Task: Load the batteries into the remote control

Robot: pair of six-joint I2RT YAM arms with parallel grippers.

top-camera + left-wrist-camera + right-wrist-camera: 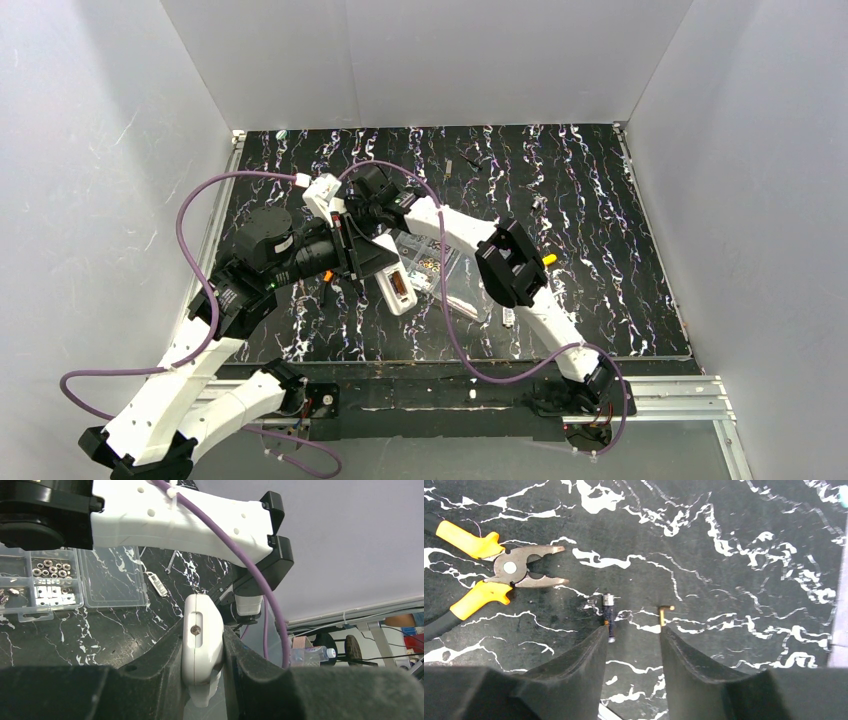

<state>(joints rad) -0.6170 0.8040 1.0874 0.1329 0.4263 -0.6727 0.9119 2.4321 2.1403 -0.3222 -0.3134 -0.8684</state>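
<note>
Between the pads of the left gripper (201, 632), the remote control (202, 647) sits clamped and raised.
Ahead of the right gripper (634, 632), whose jaws stand apart and empty, we see a small dark cylinder (609, 617), perhaps a battery, just off its left fingertip. We judge that closing from here could knock it rolling, or catch the brass pin (664, 612) instead.

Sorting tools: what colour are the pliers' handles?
The pliers: orange, black ends; best in right wrist view.
</note>
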